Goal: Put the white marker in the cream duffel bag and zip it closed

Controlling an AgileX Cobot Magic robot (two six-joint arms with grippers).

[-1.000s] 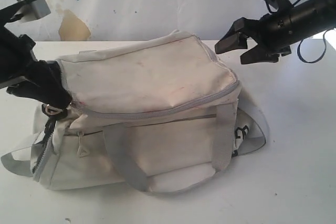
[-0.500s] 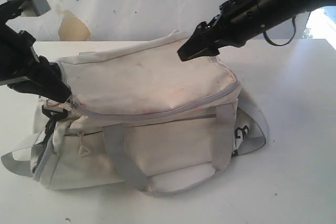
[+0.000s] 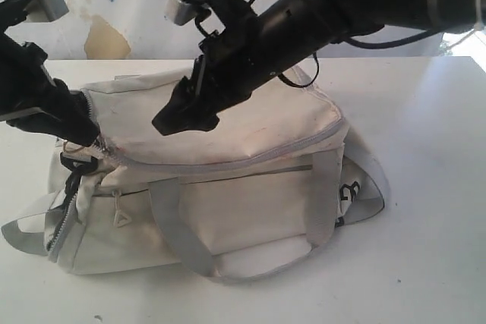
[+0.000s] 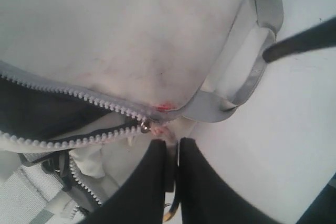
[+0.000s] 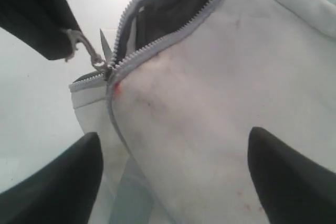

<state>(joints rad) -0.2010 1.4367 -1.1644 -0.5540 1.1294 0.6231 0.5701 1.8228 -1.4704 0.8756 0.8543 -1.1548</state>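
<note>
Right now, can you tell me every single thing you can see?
cream duffel bag: one, cream-white, lying on the table
top zip: one, grey, partly open at one end, dark lining inside
zip pull: one, metal, at that open end
webbing straps: several, pale grey, bag's front and ends
table: one, white, under everything
left gripper: one, black, shut on the zip pull's cord
right gripper: one, black, open, over the bag's top

The exterior view looks down aslant on the whole bag (image 3: pixel 243 210) from its long side. Both wrist views sit close above its top, sharing the zip slider (image 4: pixel 144 126) at one end.
</note>
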